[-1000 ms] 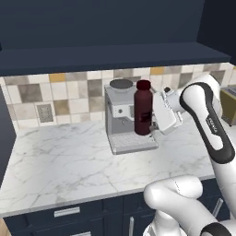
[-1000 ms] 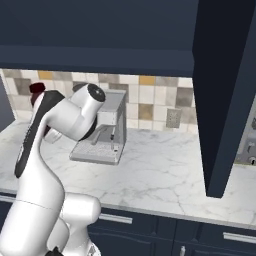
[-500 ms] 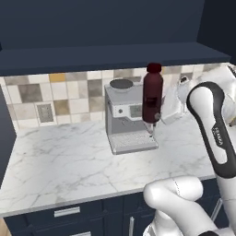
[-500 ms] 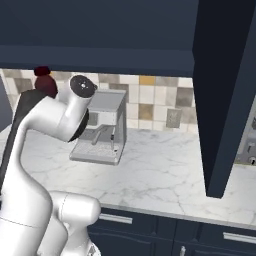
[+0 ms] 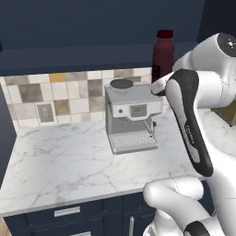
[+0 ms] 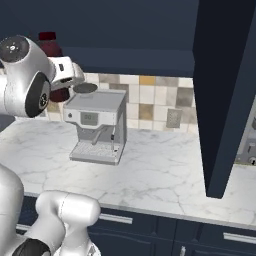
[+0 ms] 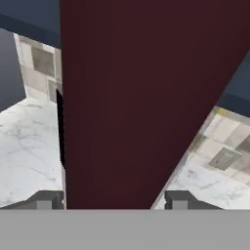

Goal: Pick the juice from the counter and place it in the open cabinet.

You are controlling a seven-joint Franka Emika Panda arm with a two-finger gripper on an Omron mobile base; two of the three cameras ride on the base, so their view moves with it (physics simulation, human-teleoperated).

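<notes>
The juice (image 5: 163, 57), a dark maroon bottle with a red cap, hangs upright in the air above the right rear of the coffee machine. Its upper half stands in front of the open cabinet (image 5: 78, 27), at the level of the dark interior's bottom shelf edge. My gripper (image 5: 160, 84) is shut on the bottle's lower body, partly behind my forearm. From the right, the juice (image 6: 50, 46) shows behind my elbow, with the open cabinet (image 6: 130, 30) beyond it. In the hand view the juice (image 7: 146, 97) stands between the fingers of my gripper (image 7: 112, 199). The counter is in view on both sides of it.
A silver coffee machine (image 5: 131, 117) stands on a marble worktop (image 5: 60, 161) backed by mosaic tiles, right under the bottle. The cabinet's open door (image 6: 225, 90) hangs at the right. A wall socket (image 5: 45, 113) sits in the tiles.
The arm has lifted the juice from in front of the coffee machine up to the cabinet's lower edge. The elbow has swung higher.
</notes>
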